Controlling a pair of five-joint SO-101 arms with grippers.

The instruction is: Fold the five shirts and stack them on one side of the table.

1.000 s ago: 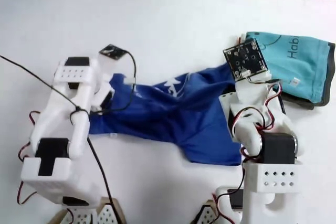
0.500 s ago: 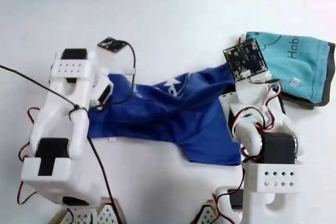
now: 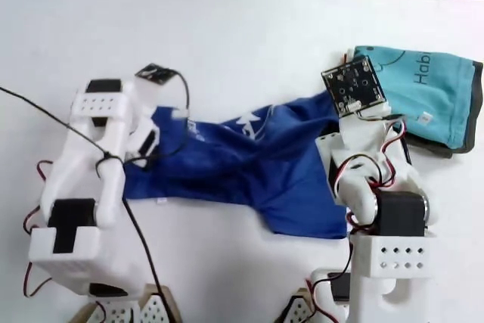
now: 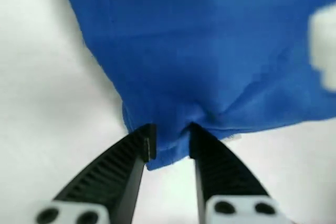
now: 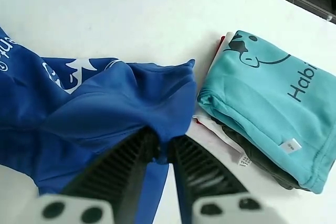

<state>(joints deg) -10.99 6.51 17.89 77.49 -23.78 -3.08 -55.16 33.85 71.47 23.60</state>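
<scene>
A blue shirt with white print lies stretched across the middle of the table between the two arms. My left gripper is shut on the shirt's left edge, pinching a fold of blue cloth. My right gripper is shut on the shirt's right end, close beside the stack. A stack of folded shirts, teal one on top, sits at the table's right side; in the right wrist view the teal shirt lies over a dark one and a white-and-red one.
The white table stretches bare behind the shirt and at the front centre. Black cables trail over the left arm and across the near table. The arm bases stand at the front edge.
The left arm has drawn the shirt's left edge farther left, stretching the cloth a little. The right arm has kept still.
</scene>
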